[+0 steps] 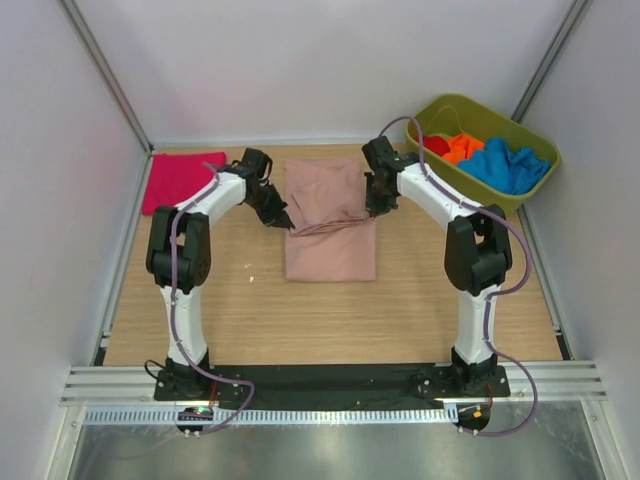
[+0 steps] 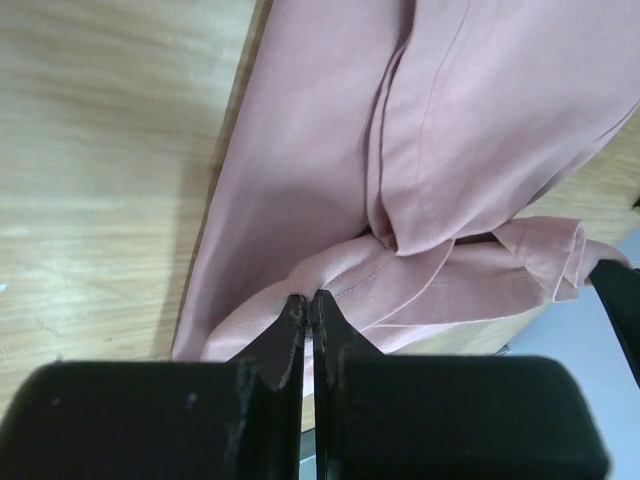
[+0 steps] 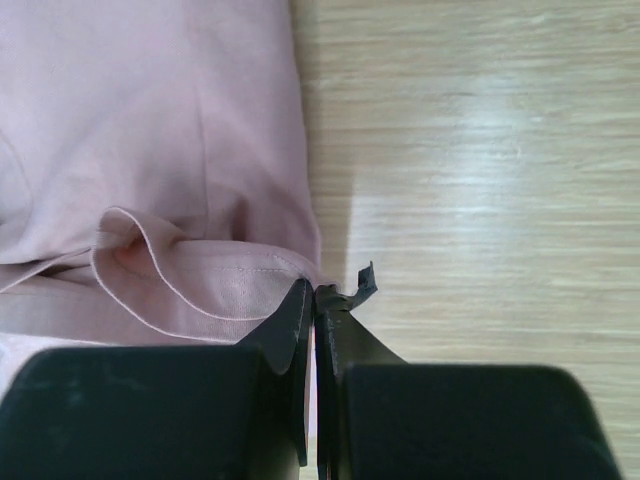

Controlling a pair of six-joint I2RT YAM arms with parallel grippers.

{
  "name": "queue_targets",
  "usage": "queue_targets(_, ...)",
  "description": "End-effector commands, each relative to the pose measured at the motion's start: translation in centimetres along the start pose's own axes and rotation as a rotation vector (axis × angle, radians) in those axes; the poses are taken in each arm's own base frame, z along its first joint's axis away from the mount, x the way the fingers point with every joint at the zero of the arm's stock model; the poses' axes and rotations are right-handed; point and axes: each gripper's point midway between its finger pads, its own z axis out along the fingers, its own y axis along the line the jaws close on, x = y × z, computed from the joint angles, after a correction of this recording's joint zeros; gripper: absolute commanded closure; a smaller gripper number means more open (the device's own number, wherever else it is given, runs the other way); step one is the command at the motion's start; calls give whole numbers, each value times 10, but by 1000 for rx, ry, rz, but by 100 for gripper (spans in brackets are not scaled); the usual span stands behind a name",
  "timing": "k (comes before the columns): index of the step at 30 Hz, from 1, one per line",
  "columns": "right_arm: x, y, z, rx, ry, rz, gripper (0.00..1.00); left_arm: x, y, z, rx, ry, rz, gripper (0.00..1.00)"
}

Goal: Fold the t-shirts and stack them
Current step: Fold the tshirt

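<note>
Left pincer (image 1: pixel 284 220) and right pincer (image 1: pixel 374 206) both clamp the dusty-pink t-shirt (image 1: pixel 330 250), mid-fold. Magenta t-shirt (image 1: pixel 180 180) folded at bench (image 1: pixel 200 290) far-left corner. Unfolded t-shirts (image 1: pixel 490 160) wait in olive tub (image 1: pixel 470 100).

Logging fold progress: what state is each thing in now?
dusty-pink t-shirt: partly folded
magenta t-shirt: folded flat
red t-shirt: crumpled
orange t-shirt: crumpled
blue t-shirt: crumpled
olive-green tub: upright, holding those three
left gripper: shut on dusty-pink t-shirt
right gripper: shut on dusty-pink t-shirt
</note>
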Motion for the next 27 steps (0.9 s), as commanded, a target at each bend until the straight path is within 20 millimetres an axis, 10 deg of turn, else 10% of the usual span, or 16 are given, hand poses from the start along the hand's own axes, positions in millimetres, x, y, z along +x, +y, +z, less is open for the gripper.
queue_targets(1, -18, 3, 4, -55, -18, -2, 98, -16, -13, -3, 53, -2, 11, 100)
queue_targets(16, -57, 40, 19, -259, -34, 4, 84, -58, -32, -16, 131, -69, 35, 78)
queue_targets(22, -78, 16, 14, -234, -81, 70, 60, -82, -38, -38, 181, -174, 64, 70)
queue_targets(27, -59, 3, -6, -210, -64, 57, 59, -61, -17, -45, 89, -216, 127, 68)
